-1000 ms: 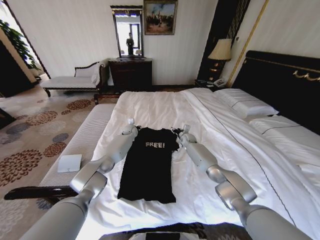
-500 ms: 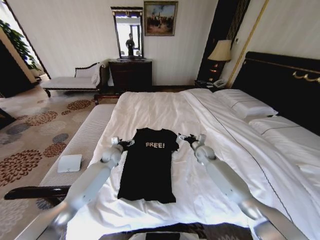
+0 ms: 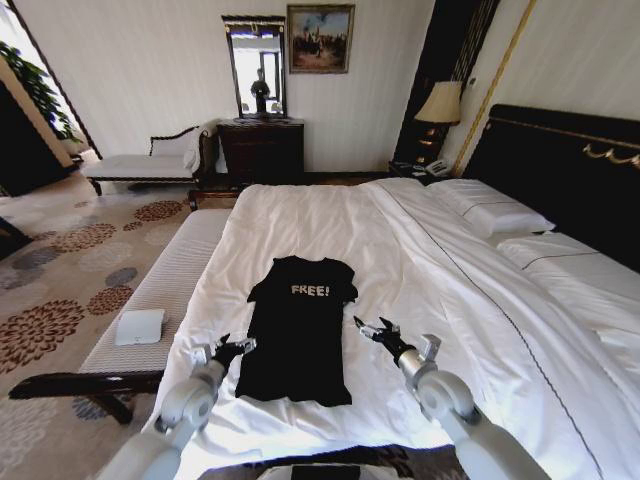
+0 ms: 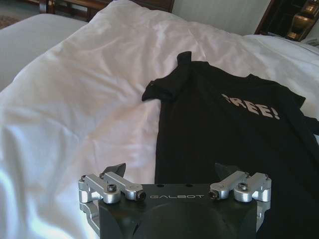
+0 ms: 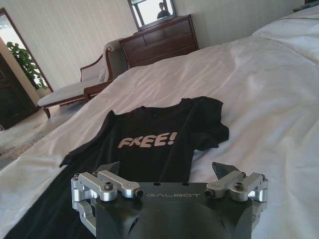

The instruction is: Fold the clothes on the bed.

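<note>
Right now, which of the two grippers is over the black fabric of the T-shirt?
The left gripper: its jaws stand open at the T-shirt's lower left edge, one jaw tip over the fabric. The right gripper, also open, is over the white bed, apart from it.

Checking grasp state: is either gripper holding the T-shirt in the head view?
No. The left gripper and right gripper are open beside the black T-shirt, gripping nothing.

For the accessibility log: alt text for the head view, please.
A black T-shirt printed "FREE!" lies flat on a white bed. The left gripper and right gripper hover open at either side of its lower half, touching nothing. A dresser and mirror stand at the far wall.
</note>
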You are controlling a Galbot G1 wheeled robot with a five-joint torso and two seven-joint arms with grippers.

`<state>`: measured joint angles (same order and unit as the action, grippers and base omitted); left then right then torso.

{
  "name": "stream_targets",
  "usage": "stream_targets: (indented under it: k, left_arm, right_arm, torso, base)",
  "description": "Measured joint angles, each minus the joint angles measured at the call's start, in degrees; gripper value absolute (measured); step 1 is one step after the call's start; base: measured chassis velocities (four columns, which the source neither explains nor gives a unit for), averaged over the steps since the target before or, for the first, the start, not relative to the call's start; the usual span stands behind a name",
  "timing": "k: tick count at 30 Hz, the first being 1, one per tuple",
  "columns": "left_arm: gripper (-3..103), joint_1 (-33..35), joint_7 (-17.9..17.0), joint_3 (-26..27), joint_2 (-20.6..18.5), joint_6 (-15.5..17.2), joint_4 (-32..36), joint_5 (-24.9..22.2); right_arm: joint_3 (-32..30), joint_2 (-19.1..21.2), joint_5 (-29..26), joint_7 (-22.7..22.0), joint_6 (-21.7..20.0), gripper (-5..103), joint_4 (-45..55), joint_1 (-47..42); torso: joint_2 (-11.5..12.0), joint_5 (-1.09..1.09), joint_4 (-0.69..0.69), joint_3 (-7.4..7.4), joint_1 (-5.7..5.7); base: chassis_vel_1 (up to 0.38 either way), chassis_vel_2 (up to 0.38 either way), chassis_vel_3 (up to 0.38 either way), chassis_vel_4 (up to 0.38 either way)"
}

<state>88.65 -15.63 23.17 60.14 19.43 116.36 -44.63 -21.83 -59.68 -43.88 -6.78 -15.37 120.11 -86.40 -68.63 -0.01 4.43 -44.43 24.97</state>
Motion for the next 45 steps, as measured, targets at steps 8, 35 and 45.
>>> stream_targets:
  k: [8, 35, 45]
  left_arm:
    - [100, 13.15, 4.43, 4.56, 2.54, -1.58, 4.67, 0.5]
    - [73, 14.11, 8.66, 0.96, 3.15, -4.6, -0.36, 3.77]
    - [40, 14.14, 8.91, 1.18, 3.13, -4.89, -0.22, 3.65]
  right_arm:
    - [-1.09, -4.87, 4.52, 0.38, 0.62, 100, 3.35, -7.48]
    - [-3.28, -11.64, 4.3, -0.97, 1.2, 100, 3.81, -11.85]
    - [-1.74, -13.4, 3.49, -1.27, 0.45, 100, 6.7, -15.5]
  torso:
    - [0.02, 0.0, 0.0, 0.0, 0.01]
    - [0.03, 0.01, -0.01, -0.02, 0.02]
    - [0.03, 0.0, -0.01, -0.02, 0.02]
  base:
    - [0.0, 0.0, 0.0, 0.0]
    - [0.0, 0.0, 0.0, 0.0]
    - [0.0, 0.0, 0.0, 0.0]
